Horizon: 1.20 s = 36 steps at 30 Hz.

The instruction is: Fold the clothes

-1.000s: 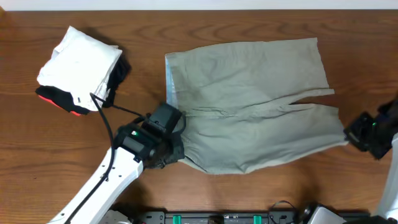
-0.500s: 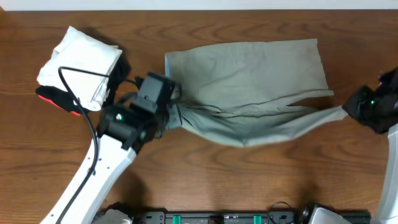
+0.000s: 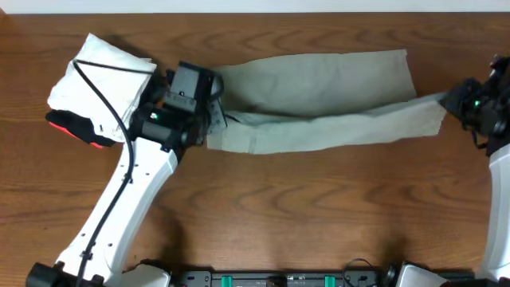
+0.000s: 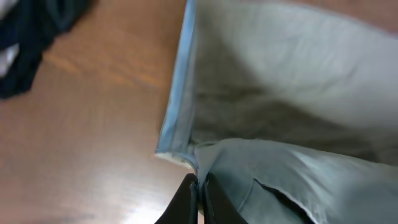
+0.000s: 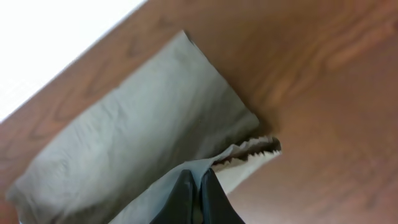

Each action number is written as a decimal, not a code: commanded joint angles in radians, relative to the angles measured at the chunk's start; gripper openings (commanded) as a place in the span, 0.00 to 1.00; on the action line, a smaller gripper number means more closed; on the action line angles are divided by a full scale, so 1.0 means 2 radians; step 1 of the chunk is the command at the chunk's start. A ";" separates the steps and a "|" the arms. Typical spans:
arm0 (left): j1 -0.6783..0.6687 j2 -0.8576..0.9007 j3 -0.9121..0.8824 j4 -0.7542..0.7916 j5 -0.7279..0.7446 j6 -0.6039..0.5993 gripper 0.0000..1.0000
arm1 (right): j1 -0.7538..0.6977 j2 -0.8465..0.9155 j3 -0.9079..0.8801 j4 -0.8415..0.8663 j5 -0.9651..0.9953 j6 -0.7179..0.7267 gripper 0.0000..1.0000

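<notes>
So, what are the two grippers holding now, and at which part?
The trousers, by both: left gripper pinches the waistband end, right gripper the leg end.

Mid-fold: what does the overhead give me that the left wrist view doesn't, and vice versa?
Only overhead: the whole trousers stretched between both arms, and the right gripper pinching the leg end. Only left wrist: close up, the left gripper shut on a cloth fold beside the light-blue waistband edge. Both: khaki cloth on the wooden table.

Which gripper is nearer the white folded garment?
Left. The left gripper grips the trousers just beside the white garment; the right gripper holds their leg hem at the opposite end.
</notes>
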 commanded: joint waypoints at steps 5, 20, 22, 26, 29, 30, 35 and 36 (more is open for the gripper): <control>0.004 0.000 0.039 0.035 -0.035 0.026 0.06 | 0.024 0.012 0.013 0.047 0.006 0.020 0.01; 0.019 0.098 0.039 0.128 -0.097 0.030 0.06 | 0.041 0.123 0.013 0.167 0.025 0.023 0.01; 0.027 0.111 0.039 0.141 -0.097 0.030 0.06 | 0.041 0.133 0.013 0.182 0.025 0.023 0.01; 0.044 0.136 0.039 0.169 -0.096 0.038 0.06 | 0.043 0.155 0.013 0.217 0.025 0.023 0.01; 0.050 0.154 0.039 0.193 -0.096 0.054 0.06 | 0.048 0.169 0.013 0.245 0.025 0.023 0.01; 0.051 0.159 0.039 0.200 -0.096 0.060 0.06 | 0.051 0.173 0.013 0.253 0.025 0.023 0.01; 0.051 0.190 0.039 0.245 -0.096 0.069 0.06 | 0.065 0.208 0.013 0.292 0.025 0.023 0.01; 0.051 0.196 0.039 0.256 -0.096 0.069 0.06 | 0.068 0.217 0.013 0.300 0.025 0.023 0.01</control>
